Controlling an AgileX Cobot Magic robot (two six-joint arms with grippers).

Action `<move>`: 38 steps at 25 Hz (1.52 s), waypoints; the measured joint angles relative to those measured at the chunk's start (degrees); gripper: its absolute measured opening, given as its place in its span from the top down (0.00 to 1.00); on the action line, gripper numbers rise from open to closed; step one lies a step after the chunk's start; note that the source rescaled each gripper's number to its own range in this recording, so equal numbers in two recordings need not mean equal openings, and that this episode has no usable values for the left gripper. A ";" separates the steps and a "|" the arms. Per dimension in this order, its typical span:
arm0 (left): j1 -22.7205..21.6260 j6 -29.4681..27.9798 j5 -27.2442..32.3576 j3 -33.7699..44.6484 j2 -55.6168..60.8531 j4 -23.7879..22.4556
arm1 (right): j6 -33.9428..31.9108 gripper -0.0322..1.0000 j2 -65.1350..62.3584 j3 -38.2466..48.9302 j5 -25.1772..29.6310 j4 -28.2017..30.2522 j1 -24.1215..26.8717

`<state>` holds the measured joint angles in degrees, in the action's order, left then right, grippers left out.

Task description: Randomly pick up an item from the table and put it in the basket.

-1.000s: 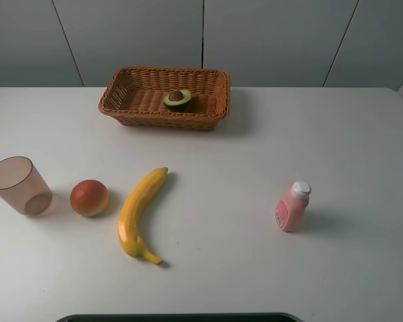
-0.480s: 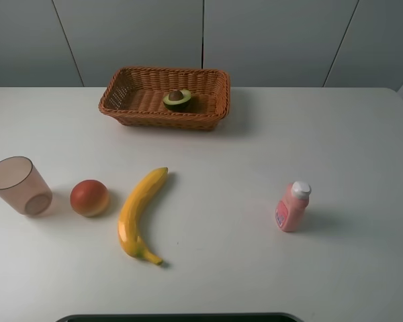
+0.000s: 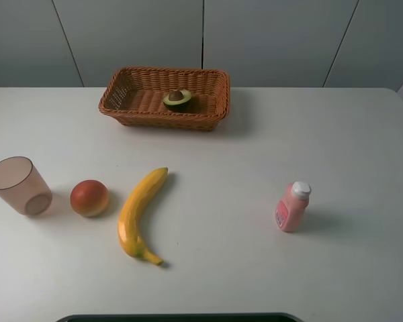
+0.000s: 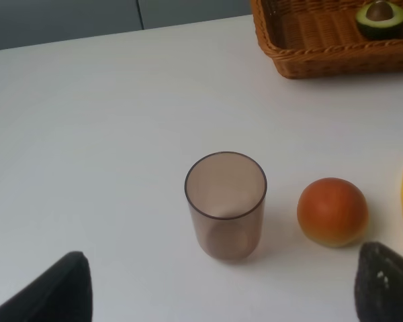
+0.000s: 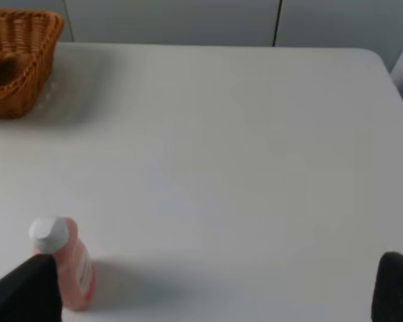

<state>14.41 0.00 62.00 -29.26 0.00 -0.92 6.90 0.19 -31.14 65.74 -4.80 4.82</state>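
Note:
The halved avocado [image 3: 177,99] lies pit-up inside the wicker basket [image 3: 127,106] at the back of the white table [image 3: 242,168]. It also shows in the left wrist view [image 4: 380,18], in the basket [image 4: 309,54]. Neither arm shows in the exterior view. My left gripper [image 4: 218,295] is open and empty, its fingertips [image 4: 54,288] wide apart, low over the table in front of the cup. My right gripper [image 5: 208,295] is open and empty, fingertips [image 5: 397,285] wide apart, near the pink bottle. A corner of the basket [image 5: 20,60] shows in the right wrist view.
A translucent pinkish cup [image 3: 18,185] [image 4: 226,204], a red-orange fruit [image 3: 89,197] [image 4: 332,211] and a yellow banana [image 3: 138,213] lie at front left. A pink bottle with a white cap [image 3: 293,206] [image 5: 64,261] stands at front right.

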 joint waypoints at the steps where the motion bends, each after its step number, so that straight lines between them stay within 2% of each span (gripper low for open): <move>1: 0.00 0.00 0.00 0.00 0.00 0.00 | 0.00 0.01 0.00 0.41 -0.28 0.22 -0.88; 9: 0.00 0.00 0.00 0.00 0.00 0.00 | -3.63 0.00 -0.22 1.71 -2.73 3.19 -4.13; 38: 0.00 0.39 0.00 0.00 0.00 0.00 | -4.36 0.00 -0.22 1.71 -2.85 3.65 -4.13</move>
<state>14.41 0.39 62.00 -29.26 0.00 -0.92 2.54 -0.03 -29.43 62.89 -1.14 0.68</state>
